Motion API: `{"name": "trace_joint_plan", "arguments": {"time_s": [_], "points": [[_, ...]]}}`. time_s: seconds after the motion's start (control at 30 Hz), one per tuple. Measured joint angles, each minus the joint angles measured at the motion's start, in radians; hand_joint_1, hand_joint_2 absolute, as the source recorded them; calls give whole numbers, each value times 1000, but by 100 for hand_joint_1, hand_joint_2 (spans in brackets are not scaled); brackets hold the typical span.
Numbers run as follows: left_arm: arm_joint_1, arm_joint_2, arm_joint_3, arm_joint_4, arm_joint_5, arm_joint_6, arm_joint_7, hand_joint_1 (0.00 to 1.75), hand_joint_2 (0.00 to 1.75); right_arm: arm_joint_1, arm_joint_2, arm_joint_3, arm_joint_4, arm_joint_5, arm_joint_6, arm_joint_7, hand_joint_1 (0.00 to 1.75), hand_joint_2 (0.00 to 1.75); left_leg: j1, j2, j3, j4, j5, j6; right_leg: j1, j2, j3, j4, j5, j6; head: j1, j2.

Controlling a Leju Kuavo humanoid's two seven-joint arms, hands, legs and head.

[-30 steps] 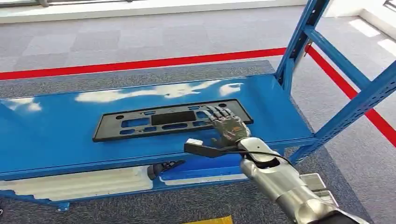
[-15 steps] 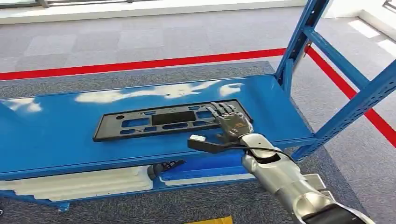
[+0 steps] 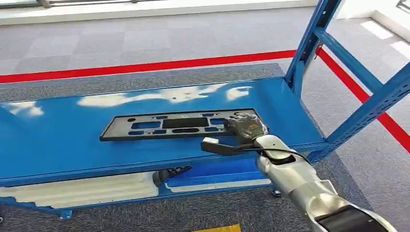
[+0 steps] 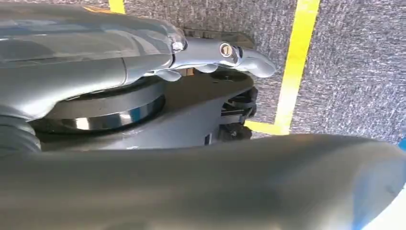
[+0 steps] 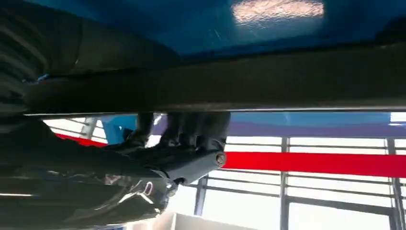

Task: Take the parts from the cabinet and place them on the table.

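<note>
A long flat black plate with cut-outs [image 3: 169,124] lies on the blue cabinet shelf [image 3: 58,140], its right end slightly raised. My right hand [image 3: 244,126] grips that right end, with the fingers curled around the edge. In the right wrist view the plate's edge [image 5: 268,91] runs across as a dark band and my right hand [image 5: 184,132] hooks its fingers over it. My left hand [image 4: 225,55] hangs above grey carpet; how its fingers lie cannot be made out.
Blue uprights [image 3: 309,43] and a slanted beam [image 3: 372,108] stand at the shelf's right end. A lower shelf holds white foam [image 3: 87,188] and another dark part [image 3: 171,173]. A red line [image 3: 145,65] crosses the carpet behind, and yellow tape [image 4: 292,72] marks the floor.
My right hand lay flat with spread fingers on the plate's right end; now its fingers are curled around that end. The plate has shifted slightly right and its end has risen.
</note>
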State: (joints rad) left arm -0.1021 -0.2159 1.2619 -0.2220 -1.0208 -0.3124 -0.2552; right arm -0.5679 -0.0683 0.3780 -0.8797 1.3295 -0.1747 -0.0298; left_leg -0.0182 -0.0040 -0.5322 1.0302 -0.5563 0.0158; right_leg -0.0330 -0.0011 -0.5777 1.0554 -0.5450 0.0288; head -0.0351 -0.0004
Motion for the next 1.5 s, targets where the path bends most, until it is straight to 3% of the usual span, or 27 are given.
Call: {"name": "trace_joint_plan", "arguments": {"time_s": [0.2, 0.33, 0.37, 0.53, 0.83, 0.93, 1.1, 1.37, 1.5], "points": [[-1, -3, 0, 0, 0, 2, -9, 0, 0, 14, -7, -1, -30, 15, -26, 6, 175, 175, 0, 0, 0, 0, 0, 0, 0, 0, 0, 0, 0, 0, 0, 0], [0, -5, -3, 0, -3, 9, -71, 0, 0, 83, -10, -27, -140, 1, -44, 15, 175, 175, 0, 0, 0, 0, 0, 0, 0, -1, 0, 0, 0, 0, 0, 0], [0, -5, -5, 0, -6, 11, -90, 0, 175, 112, -11, -39, -187, -17, -42, 10, 175, 175, 0, 0, -1, 0, 0, 0, 0, -1, 0, 0, 0, 0, 0, 0], [2, -5, -9, 0, 3, 29, -131, 0, 175, 241, -16, -119, -469, -239, 3, -85, 175, 175, 0, 0, -4, 0, 0, 0, 0, -1, -3, 0, 0, 0, 0, 0], [5, -5, 8, 0, 55, 49, -92, 0, 175, 322, 3, -247, -916, -779, 153, -233, 175, 175, 0, 0, -5, 0, -1, 1, 0, -1, -4, 0, 0, 0, 0, 0], [5, -5, 14, 0, 60, 49, -90, 0, 175, 337, 11, -265, -1001, -869, 185, -255, 175, 175, 0, 0, -4, 0, -1, 1, 0, -1, -4, 0, 0, 0, 0, 0], [5, -5, 19, 0, 48, 42, -104, 0, 175, 363, 12, -277, -1062, -982, 244, -266, 175, 175, 0, 0, -5, 0, -1, 1, 0, -1, -4, 0, 0, 0, 0, 0], [6, -5, 20, 0, 55, 32, -120, 0, 175, 399, 11, -264, -1032, -1335, 403, -250, 175, 175, 0, 0, -5, 0, -1, 1, 0, -1, -3, 0, 0, 0, 0, 0], [6, -5, 21, 0, 55, 39, -126, 0, 175, 441, 7, -237, -1008, -1396, 437, -247, 175, 175, 0, 0, -5, 0, -1, 1, 0, -1, -3, 0, 0, 0, 0, 0]]}}
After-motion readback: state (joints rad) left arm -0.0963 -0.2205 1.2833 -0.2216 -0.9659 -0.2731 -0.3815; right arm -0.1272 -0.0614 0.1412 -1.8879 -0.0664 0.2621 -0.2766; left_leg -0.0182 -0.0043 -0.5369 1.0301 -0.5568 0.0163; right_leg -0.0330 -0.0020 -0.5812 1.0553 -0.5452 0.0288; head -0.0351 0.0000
